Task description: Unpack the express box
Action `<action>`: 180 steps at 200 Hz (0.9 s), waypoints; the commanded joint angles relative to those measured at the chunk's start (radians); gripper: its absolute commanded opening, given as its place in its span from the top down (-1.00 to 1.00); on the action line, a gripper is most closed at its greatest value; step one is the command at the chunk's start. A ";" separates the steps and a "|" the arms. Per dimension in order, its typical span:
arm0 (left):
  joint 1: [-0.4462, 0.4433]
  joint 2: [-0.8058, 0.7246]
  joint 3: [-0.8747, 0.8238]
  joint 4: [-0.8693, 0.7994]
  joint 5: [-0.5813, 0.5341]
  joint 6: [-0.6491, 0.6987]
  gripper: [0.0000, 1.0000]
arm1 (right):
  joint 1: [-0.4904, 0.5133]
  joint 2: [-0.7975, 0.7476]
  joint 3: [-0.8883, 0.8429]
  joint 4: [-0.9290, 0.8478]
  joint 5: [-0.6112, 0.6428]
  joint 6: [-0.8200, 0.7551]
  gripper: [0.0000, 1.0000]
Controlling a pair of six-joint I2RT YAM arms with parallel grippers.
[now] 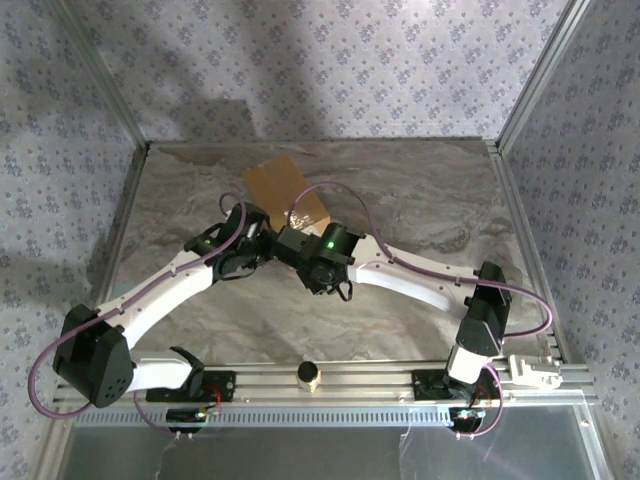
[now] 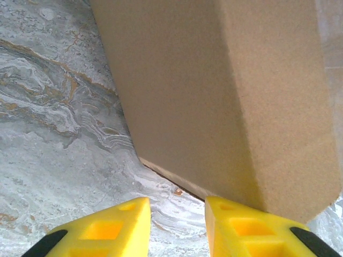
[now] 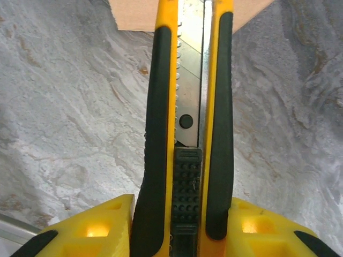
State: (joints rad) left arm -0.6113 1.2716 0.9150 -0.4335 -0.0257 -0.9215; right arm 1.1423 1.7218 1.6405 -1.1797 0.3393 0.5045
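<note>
On my right wrist feed, the right claw [image 3: 182,238] was clamped on a utility knife [image 3: 187,107]. Its yellow fingers [image 3: 88,233] pressed the knife's yellow-and-black handle from both sides. The blade lay between the handle's yellow sides, and the knife ran up over the near edge of the express box [image 3: 134,13] at the top of that feed. I could not tell whether steel touched cardboard.

The left claw [image 2: 177,230] stood partly open and held nothing, with bare marble-patterned table [image 2: 53,134] showing in the gap between its fingers. The box's plain tan side stood just ahead of it. A lower corner of the box hung over one fingertip [image 2: 230,211], and I could not tell whether they touched.

From the overhead camera, I saw the box lying toward the far middle of the table, turned at an angle to the table's edges. Both arms reached in and met at its near side.
</note>
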 commanded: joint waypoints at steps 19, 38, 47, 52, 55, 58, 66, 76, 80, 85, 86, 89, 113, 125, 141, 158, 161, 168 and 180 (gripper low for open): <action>-0.036 -0.034 0.076 -0.028 0.008 0.068 0.34 | 0.051 0.024 0.012 -0.007 -0.037 -0.107 1.00; -0.027 -0.060 0.094 -0.085 -0.025 0.094 0.33 | 0.037 -0.001 -0.021 -0.008 -0.016 -0.103 1.00; -0.016 -0.070 0.100 -0.111 -0.032 0.098 0.32 | 0.029 -0.014 -0.036 -0.001 -0.014 -0.098 1.00; -0.009 -0.077 0.104 -0.127 -0.032 0.101 0.32 | 0.026 -0.021 -0.041 0.000 -0.015 -0.095 1.00; -0.003 -0.082 0.106 -0.136 -0.031 0.103 0.32 | 0.025 -0.025 -0.043 0.000 -0.016 -0.093 1.00; 0.002 -0.086 0.108 -0.143 -0.031 0.104 0.32 | 0.023 -0.031 -0.047 0.003 -0.016 -0.092 1.00; 0.013 -0.098 0.111 -0.158 -0.031 0.110 0.30 | 0.021 -0.043 -0.057 0.008 -0.016 -0.087 1.00; 0.031 -0.112 0.113 -0.173 -0.032 0.118 0.26 | 0.017 -0.058 -0.070 0.014 -0.016 -0.083 1.00; 0.039 -0.116 0.115 -0.177 -0.030 0.123 0.25 | 0.017 -0.063 -0.074 0.017 -0.016 -0.083 1.00; 0.051 -0.121 0.120 -0.181 -0.028 0.129 0.24 | 0.017 -0.070 -0.083 0.022 -0.015 -0.083 1.00; 0.052 -0.121 0.121 -0.183 -0.028 0.132 0.24 | 0.017 -0.071 -0.086 0.023 -0.015 -0.083 1.00; 0.059 -0.123 0.124 -0.186 -0.028 0.136 0.24 | 0.016 -0.075 -0.092 0.027 -0.013 -0.082 1.00; 0.106 -0.105 0.171 -0.200 -0.008 0.170 0.16 | 0.013 -0.093 -0.117 0.042 -0.015 -0.081 1.00; 0.117 -0.073 0.211 -0.199 -0.004 0.191 0.11 | 0.016 -0.104 -0.123 0.048 -0.016 -0.084 1.00; 0.128 -0.011 0.264 -0.176 0.005 0.224 -0.01 | 0.018 -0.119 -0.133 0.058 -0.016 -0.087 1.00; 0.137 0.079 0.326 -0.161 0.013 0.248 -0.04 | 0.017 -0.133 -0.147 0.080 -0.029 -0.099 1.00; 0.137 0.094 0.332 -0.157 0.016 0.253 -0.04 | 0.018 -0.136 -0.149 0.082 -0.031 -0.102 1.00; 0.139 0.131 0.353 -0.152 0.012 0.260 -0.04 | 0.019 -0.139 -0.150 0.085 -0.037 -0.100 1.00; 0.142 0.183 0.378 -0.141 0.000 0.268 -0.03 | 0.018 -0.145 -0.152 0.090 -0.037 -0.097 1.00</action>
State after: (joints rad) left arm -0.4782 1.3655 1.2373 -0.5926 -0.0307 -0.7078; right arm 1.1507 1.6138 1.4975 -1.1011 0.3244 0.4282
